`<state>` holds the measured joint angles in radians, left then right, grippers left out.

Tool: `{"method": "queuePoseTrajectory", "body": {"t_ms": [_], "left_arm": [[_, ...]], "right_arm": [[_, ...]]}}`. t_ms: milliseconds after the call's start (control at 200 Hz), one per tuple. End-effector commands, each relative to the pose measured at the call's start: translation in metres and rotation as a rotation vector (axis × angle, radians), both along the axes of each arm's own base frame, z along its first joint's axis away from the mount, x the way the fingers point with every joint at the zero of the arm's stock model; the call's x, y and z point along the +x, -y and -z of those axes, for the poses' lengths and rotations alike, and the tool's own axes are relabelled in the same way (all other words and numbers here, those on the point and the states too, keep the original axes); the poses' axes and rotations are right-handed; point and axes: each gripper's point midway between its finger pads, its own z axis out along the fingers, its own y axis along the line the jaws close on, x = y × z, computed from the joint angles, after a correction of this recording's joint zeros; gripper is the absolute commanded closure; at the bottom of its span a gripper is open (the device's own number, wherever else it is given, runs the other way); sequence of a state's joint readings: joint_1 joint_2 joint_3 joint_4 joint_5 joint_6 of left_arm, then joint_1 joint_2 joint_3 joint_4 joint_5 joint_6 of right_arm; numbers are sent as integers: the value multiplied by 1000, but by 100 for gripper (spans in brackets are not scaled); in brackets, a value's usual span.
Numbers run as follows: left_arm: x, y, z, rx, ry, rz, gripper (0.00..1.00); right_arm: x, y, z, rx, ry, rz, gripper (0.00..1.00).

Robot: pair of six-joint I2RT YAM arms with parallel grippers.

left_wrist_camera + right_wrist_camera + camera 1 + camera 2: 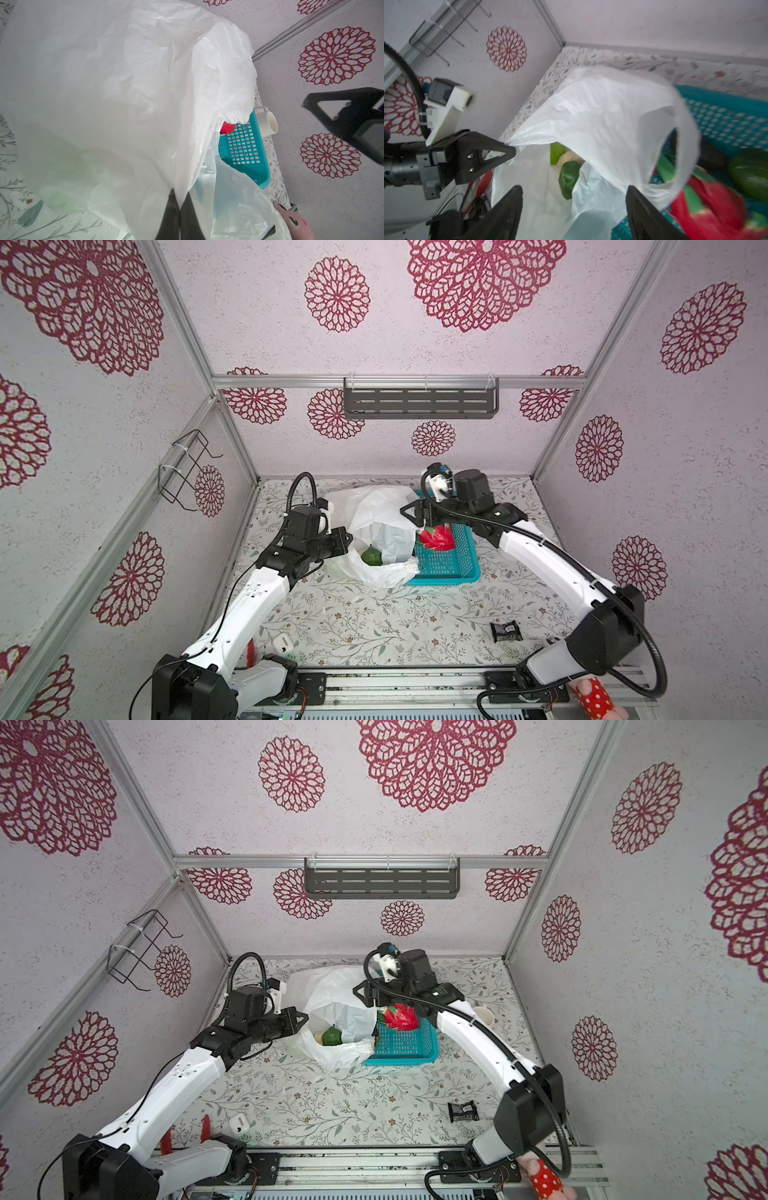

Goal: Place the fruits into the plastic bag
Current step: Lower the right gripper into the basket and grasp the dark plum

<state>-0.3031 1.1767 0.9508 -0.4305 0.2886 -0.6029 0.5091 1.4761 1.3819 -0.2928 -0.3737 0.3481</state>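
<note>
**Fig. Open hand at the bag mouth, next fruit beside it.** My right gripper (pixel 574 187), jaws spread wide and holding nothing, hangs at the far corner of the teal perforated plastic basket (pixel 446 568), over the mouth of the thin, crinkly, translucent white plastic bag (pixel 376 506).

My left gripper (pixel 512 150), jaws closed on a fold of the bag's rim, holds that mouth up and open on the side away from the basket. The bag lies against the basket wall that faces my left arm. One handle loop is draped over the basket's rim.

In the bag, just past that wall, three fruits touch one another:
- a dark green rounded fruit (pixel 371 557)
- a pale yellowish pear (pixel 571 158)
- a lime-green ball (pixel 557 150)

At the basket's far end lie the red-pink dragon fruit with green leaf tips (pixel 436 540) and, in the right wrist view, a green oval fruit (pixel 749 174) beside it. A dark shape behind the loop may be another fruit, but I cannot tell.

Governing relation: the dragon fruit lies just beside my open right gripper, inside the basket and away from the bag mouth. Its long axis appears to run across the basket, from the bag-side wall outward. My right arm is the nearer and my left is occupied, so I judge that the next reach belongs to the right. It would need to clear the draped loop.
</note>
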Motion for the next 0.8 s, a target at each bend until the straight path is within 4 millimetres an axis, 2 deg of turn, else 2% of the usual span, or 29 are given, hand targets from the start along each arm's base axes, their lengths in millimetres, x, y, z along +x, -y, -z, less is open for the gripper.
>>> {"method": "queuePoseTrajectory", "body": {"t_ms": [0, 70, 160, 315, 410, 495, 595, 640, 710, 796], "left_arm": [[9, -11, -7, -3, 29, -57, 100], [11, -11, -10, -17, 30, -67, 100], [12, -10, -14, -30, 32, -66, 100], [14, -14, -18, -36, 39, -89, 100], [12, -14, -19, -41, 44, -94, 100], [12, -15, -20, -42, 44, -98, 100], [12, -16, -19, -40, 37, -100, 100], [12, -16, -19, -40, 36, -102, 100], [11, -15, -19, -44, 35, -97, 100], [10, -15, -19, -45, 33, -95, 100]], "right_arm": [[30, 43, 7, 25, -28, 226, 20], [38, 57, 29, -30, -96, 290, 20], [38, 66, 71, -132, -217, 326, 23], [15, 48, 140, -205, -402, 208, 37], [-3, 29, 170, -246, -476, 95, 47], [-16, 11, 188, -254, -534, 10, 51], [-17, 0, 203, -252, -571, -11, 50], [-14, -3, 207, -248, -574, -10, 46], [-5, -9, 210, -242, -570, -2, 35], [5, -16, 211, -236, -555, 5, 29]]}}
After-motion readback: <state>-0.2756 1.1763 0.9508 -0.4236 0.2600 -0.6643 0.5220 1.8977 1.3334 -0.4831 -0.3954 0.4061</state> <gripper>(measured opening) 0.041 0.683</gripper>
